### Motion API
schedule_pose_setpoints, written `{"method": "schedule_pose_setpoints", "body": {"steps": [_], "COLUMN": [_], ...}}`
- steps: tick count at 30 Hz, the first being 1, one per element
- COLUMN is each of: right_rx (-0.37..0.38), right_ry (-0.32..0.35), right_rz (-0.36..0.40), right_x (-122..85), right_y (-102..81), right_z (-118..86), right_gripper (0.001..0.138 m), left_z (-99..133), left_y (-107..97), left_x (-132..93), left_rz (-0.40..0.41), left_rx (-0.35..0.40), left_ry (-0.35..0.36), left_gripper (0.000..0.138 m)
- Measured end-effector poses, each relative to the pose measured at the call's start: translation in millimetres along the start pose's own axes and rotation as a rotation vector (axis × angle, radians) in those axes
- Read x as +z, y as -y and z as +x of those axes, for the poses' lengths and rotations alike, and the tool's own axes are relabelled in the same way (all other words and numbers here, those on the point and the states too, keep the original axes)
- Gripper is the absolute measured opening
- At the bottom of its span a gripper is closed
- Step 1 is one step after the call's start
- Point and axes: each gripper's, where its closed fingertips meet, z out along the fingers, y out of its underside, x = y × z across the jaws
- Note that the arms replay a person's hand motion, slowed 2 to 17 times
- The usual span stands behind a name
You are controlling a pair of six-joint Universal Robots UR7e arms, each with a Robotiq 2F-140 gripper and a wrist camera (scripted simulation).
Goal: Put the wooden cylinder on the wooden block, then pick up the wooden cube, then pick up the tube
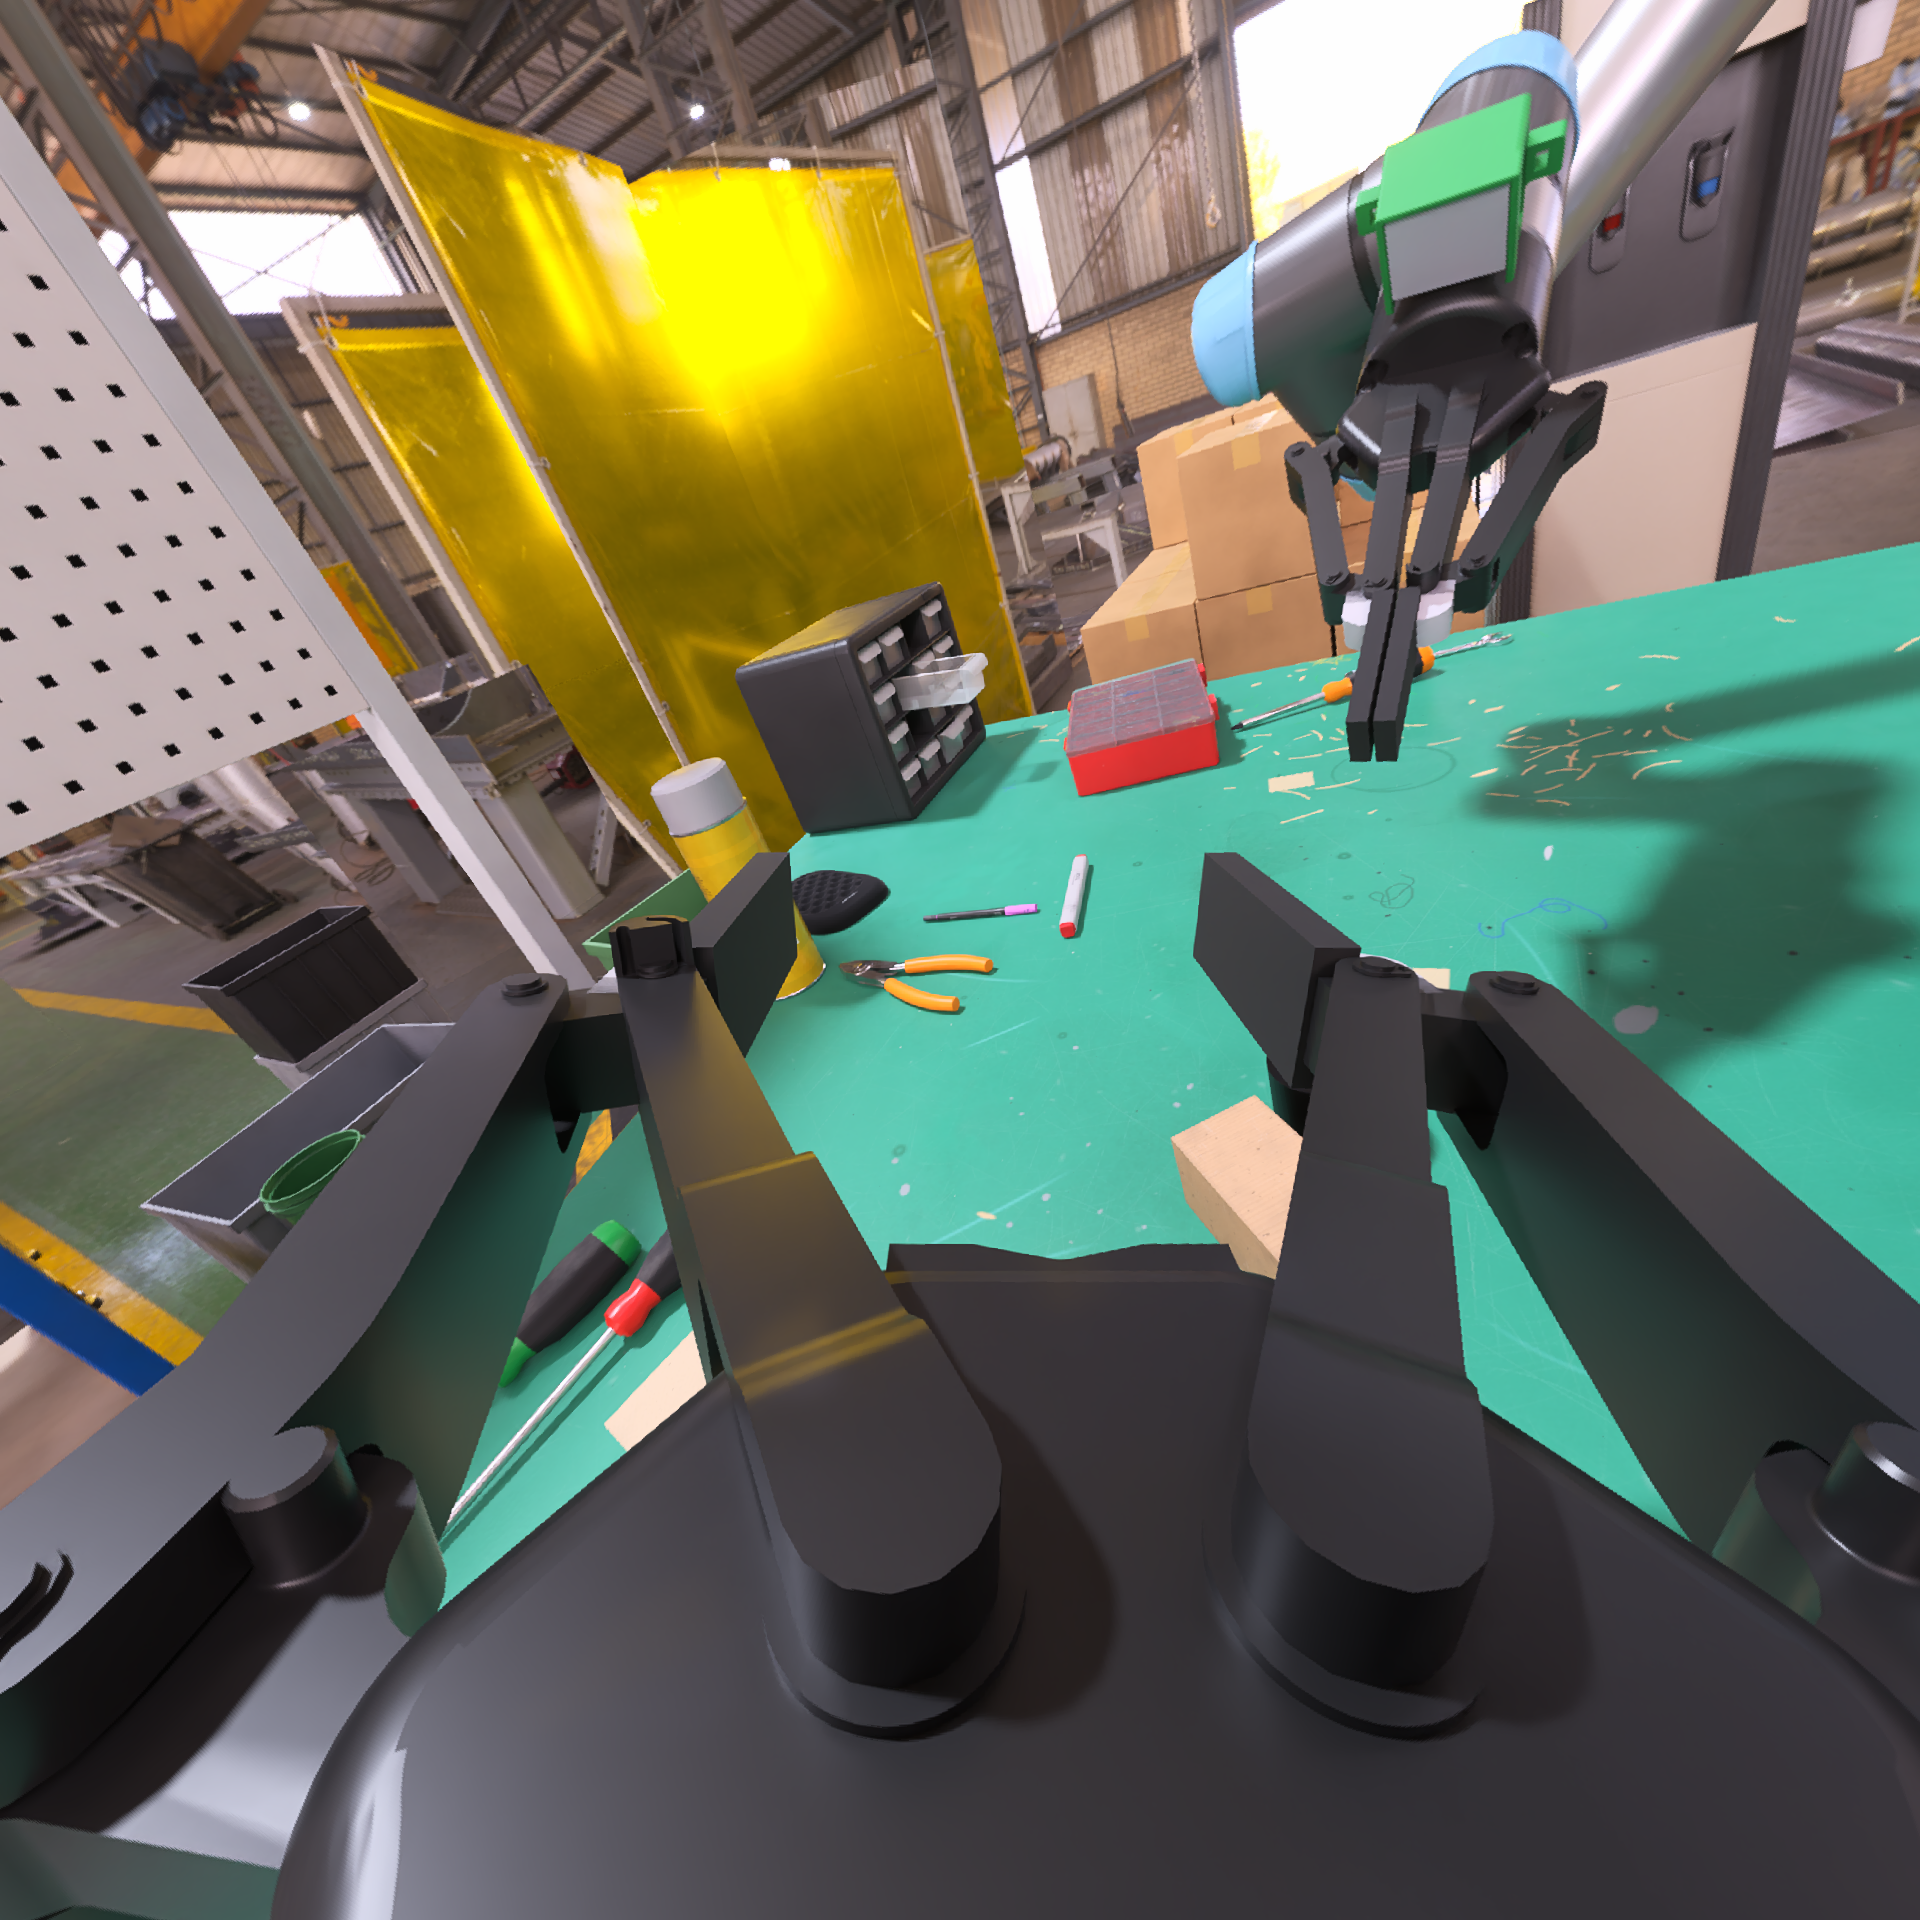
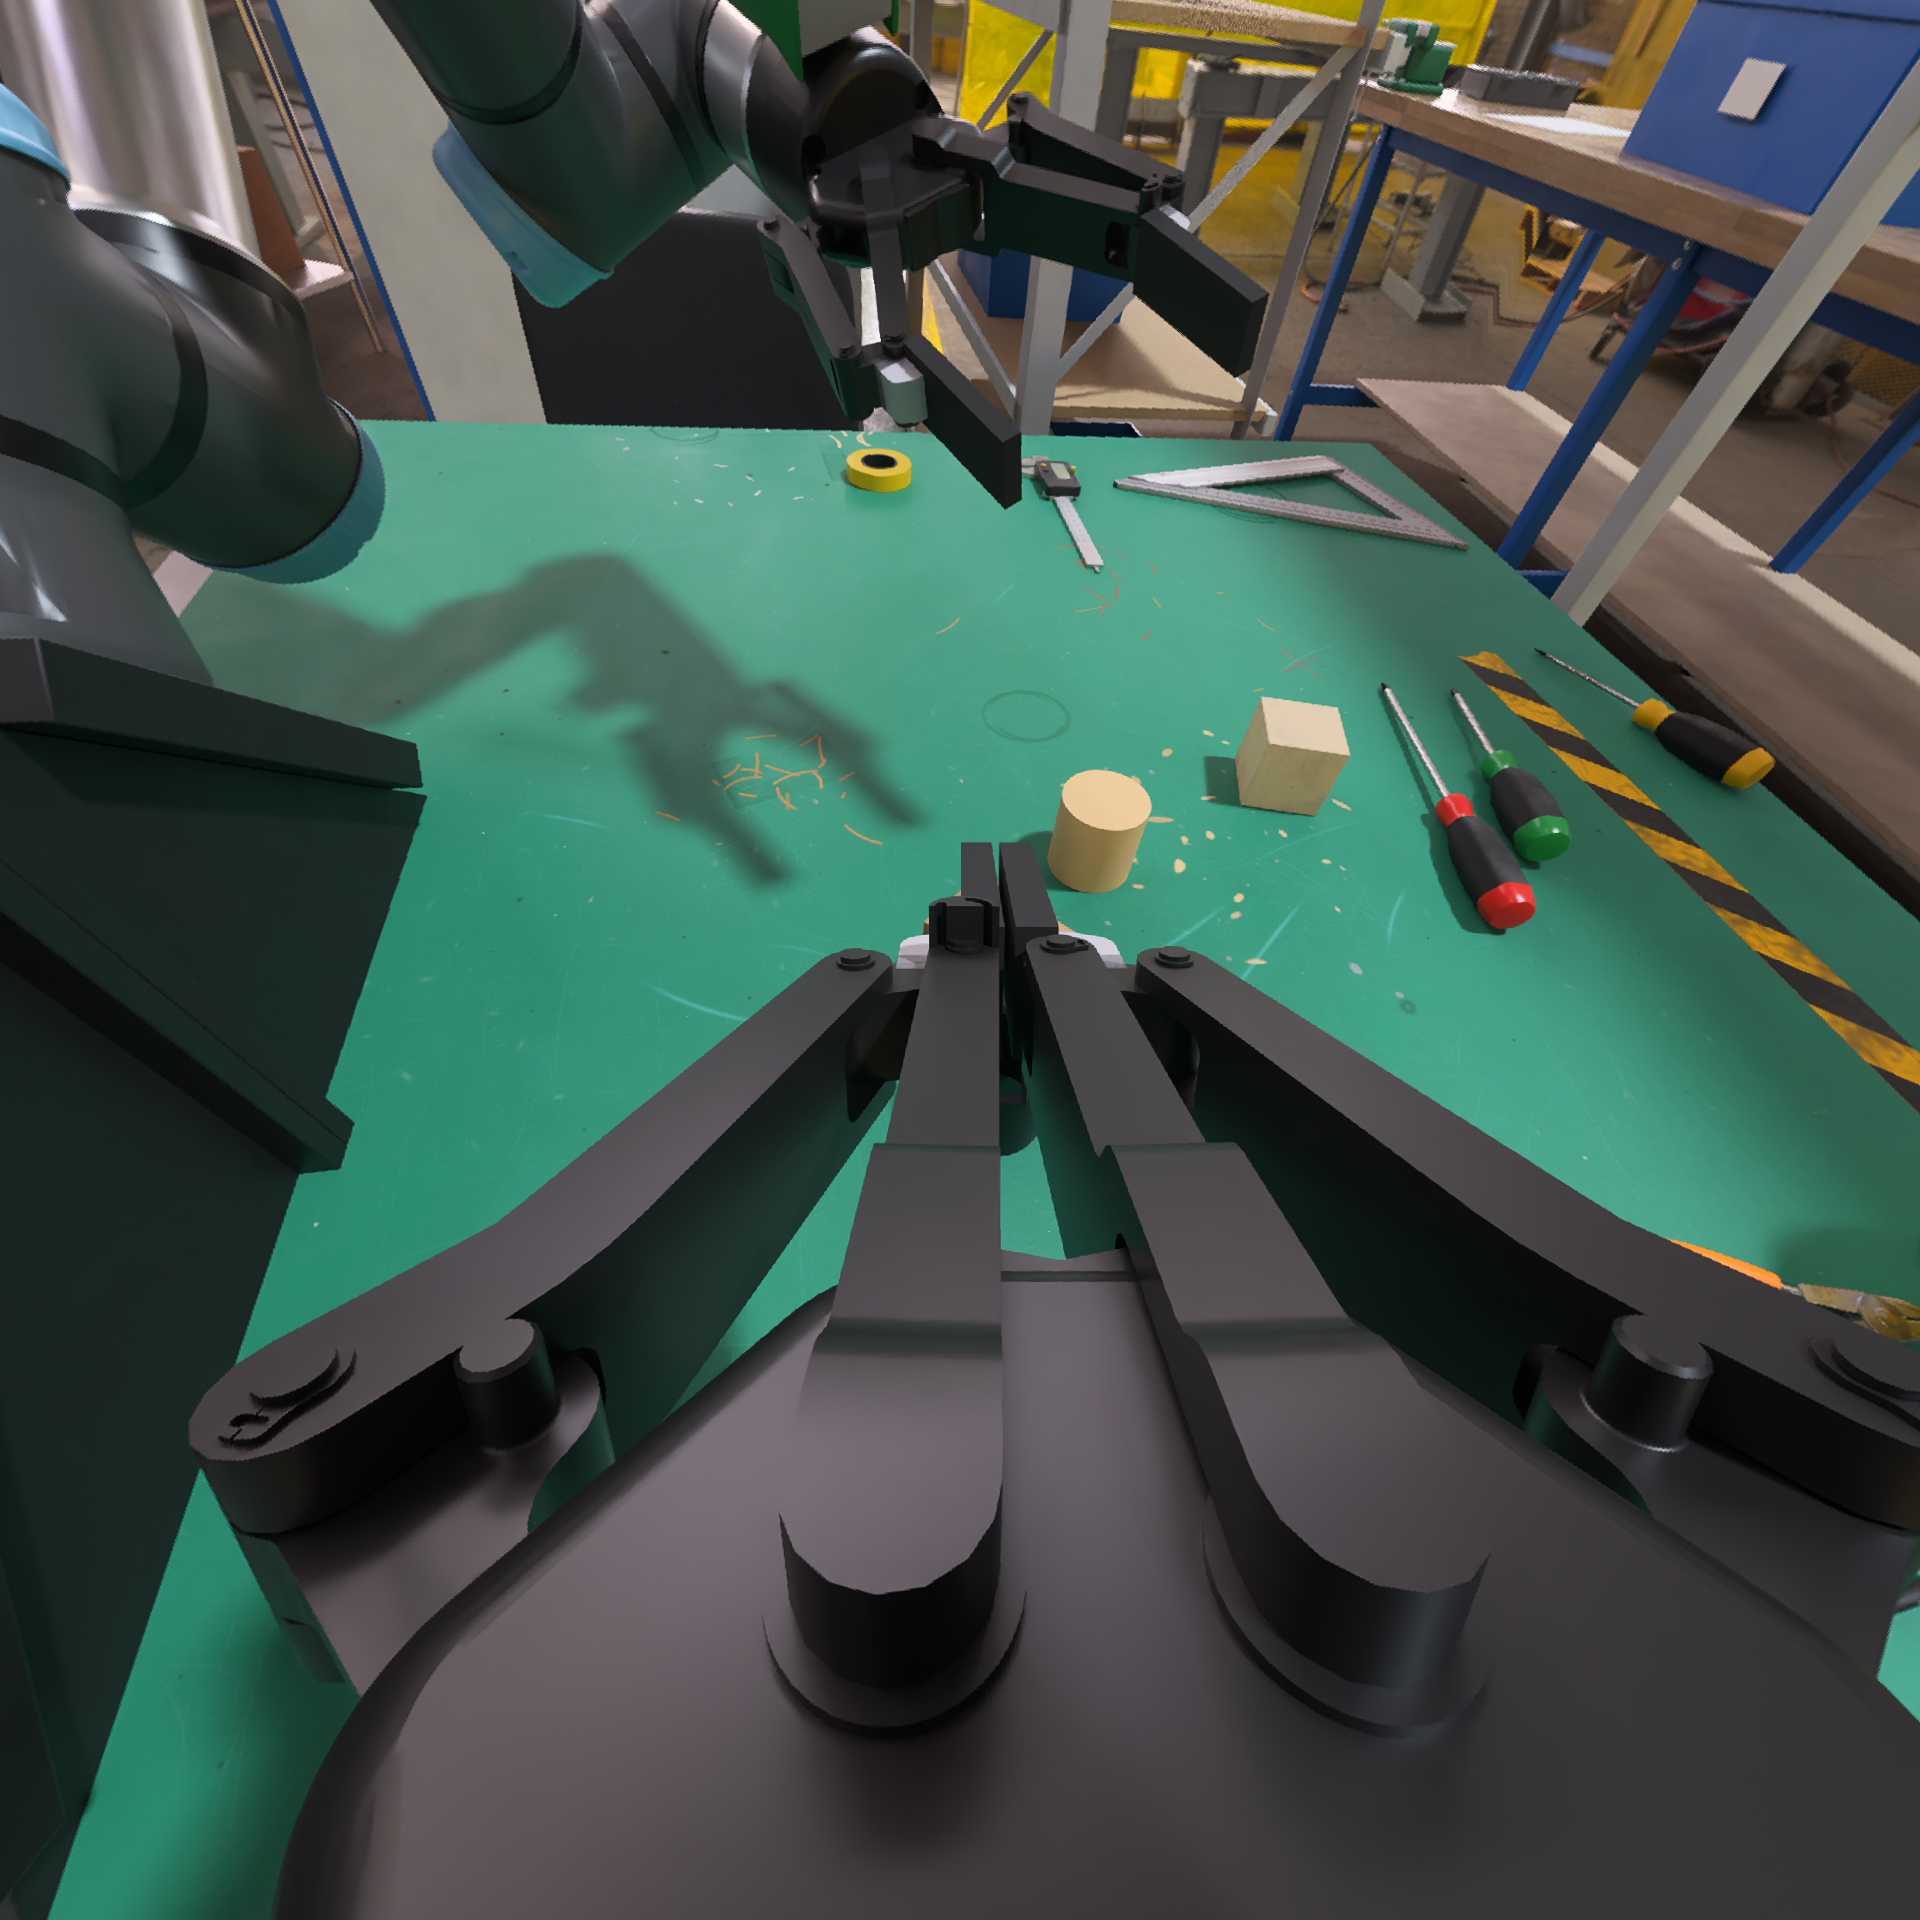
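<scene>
Wooden cylinder stands upright on the green counter, just ahead and right of the right pincer, not touching it. Wooden cube sits near it, farther right; the pale wooden piece under the left pincer is the separate wooden block. Black tube mostly hidden by the left pincer's right finger.

Right pincer: fingers pressed together, empty. Left pincer: fingers wide apart, empty, raised above the counter.

Step in hand, my read: grasp the cylinder. The left pincer, already open, needs to straddle the curved sides low, centred, so it doesn't tip or roll out. Lift straight up; the screwdrivers are well clear.

Writing: nothing legible. Spray can, red parts box and caliper show no brand I can make out.
</scene>
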Motion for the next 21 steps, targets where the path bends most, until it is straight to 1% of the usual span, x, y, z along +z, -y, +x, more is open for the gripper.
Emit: {"method": "schedule_pose_setpoints", "body": {"steps": [6, 11, 21], "right_rx": [0.006, 0.010, 0.003], "right_ry": [-0.027, -0.073, -0.214], "right_rz": [-0.006, -0.021, -0.087], "right_x": [-0.1, 0.6, 3.2], "right_y": [-1.7, -4.8, -15.8], "right_z": [4.9, 12.6, 34.0], "right_gripper": [0.002, 0.002, 0.002], "left_z": [-4.2, -7.1, -13.7], "left_y": [-9.2, -17.5, -34.4], "left_x": [0.4, 1.2, 2.7], "left_rz": [-0.046, -0.092, -0.184], "left_rx": [0.005, 0.015, 0.037], "left_ry": [0.024, 0.044, 0.082], "left_gripper": [0.101, 0.101, 0.101]}}
